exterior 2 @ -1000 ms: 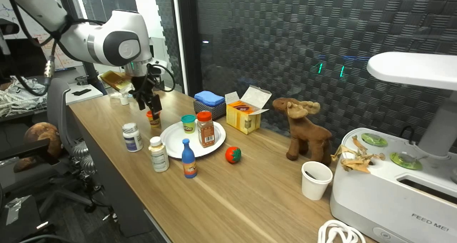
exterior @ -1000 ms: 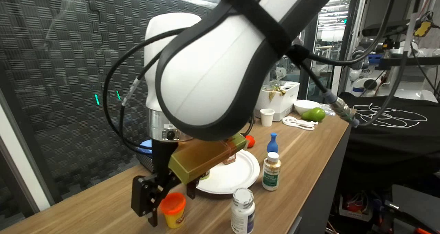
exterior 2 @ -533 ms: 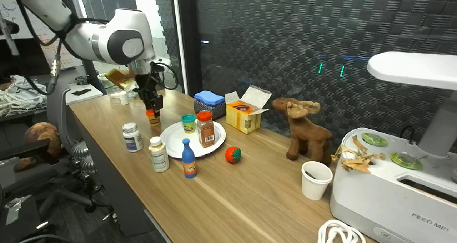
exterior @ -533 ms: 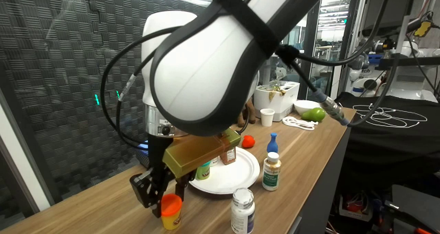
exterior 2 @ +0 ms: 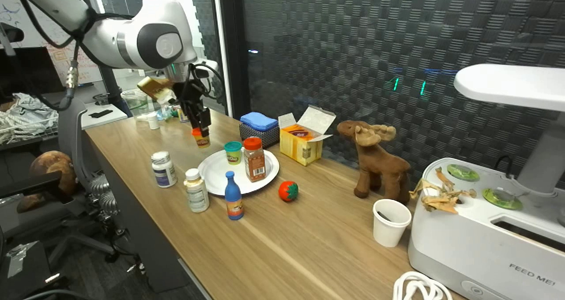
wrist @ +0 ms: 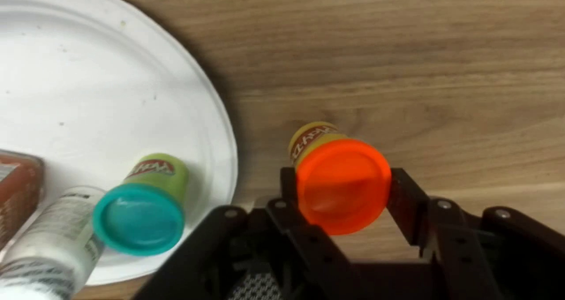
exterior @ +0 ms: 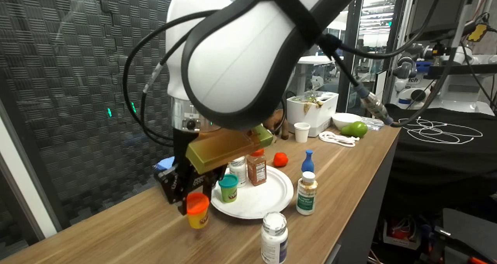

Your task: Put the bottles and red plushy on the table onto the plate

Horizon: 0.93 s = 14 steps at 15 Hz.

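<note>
Standing upright at the left of the counter (exterior 2: 287, 251), in an exterior view, are a white bottle (exterior 2: 163, 171) with purple on its label and, to its right and nearer, a white-capped bottle (exterior 2: 197, 195). Farther off, the end effector (wrist: 343, 186) grips an orange-lidded yellow tub (exterior 2: 203, 141) by its lid; the tub appears just clear of the counter, left of the plate (exterior 2: 216, 176). The plate carries a teal-lidded green tub (exterior 2: 233, 154), a red-lidded brown shaker (exterior 2: 254, 162) and, showing in an exterior view, a second white bottle (exterior: 238, 172). On the plate's near side, a blue bottle (exterior 2: 233, 197) stands upright. Farther back, a black basket (exterior 2: 265, 137) holds blue cloth (exterior 2: 259, 121). Right of the plate, the red plushy (exterior 2: 288, 191) rests on the counter, round and tomato-like with a green, leaf-shaped top. Behind it, an open yellow box (exterior 2: 300, 150) holds orange packets (exterior 2: 301, 133); then come a brown stuffed moose (exterior 2: 380, 161) and, rightmost of these, a white cup (exterior 2: 389, 230) with something dark (exterior 2: 383, 216) inside.
</note>
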Motion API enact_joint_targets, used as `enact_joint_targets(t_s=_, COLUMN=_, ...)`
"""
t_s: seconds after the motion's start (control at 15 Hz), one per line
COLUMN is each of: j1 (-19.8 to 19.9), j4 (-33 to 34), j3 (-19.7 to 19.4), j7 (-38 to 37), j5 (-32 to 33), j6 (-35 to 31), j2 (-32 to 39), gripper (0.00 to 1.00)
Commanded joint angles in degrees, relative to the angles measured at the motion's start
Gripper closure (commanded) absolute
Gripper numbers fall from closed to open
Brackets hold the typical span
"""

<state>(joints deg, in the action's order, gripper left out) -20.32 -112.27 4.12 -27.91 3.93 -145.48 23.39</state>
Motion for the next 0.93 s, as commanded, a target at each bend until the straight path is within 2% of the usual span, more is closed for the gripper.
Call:
enact_joint_targets(t_s=0.0, j1=-0.7, j4=-1.9, j3=-3.6, j7=-6.7, j5=3.4, j6=1.8, j2=-5.8, gripper=0.71)
enact_joint_targets(t_s=0.27, j1=0.9, j4=-3.9, j3=-5.1, j7=-11.1, j5=6.7, j6=3.5, j2=-8.7, gripper=0.71)
enact_joint_targets(t_s=0.53, j1=3.3, j4=-6.6, j3=-3.7, j7=-10.5, j5=4.8, j6=6.2, j2=-10.0, gripper=0.71)
enact_joint_targets(t_s=0.87, j1=4.7, j4=-9.3, j3=-3.2, j7=-10.5, j5=4.6, j6=6.2, j2=-11.5, gripper=0.71)
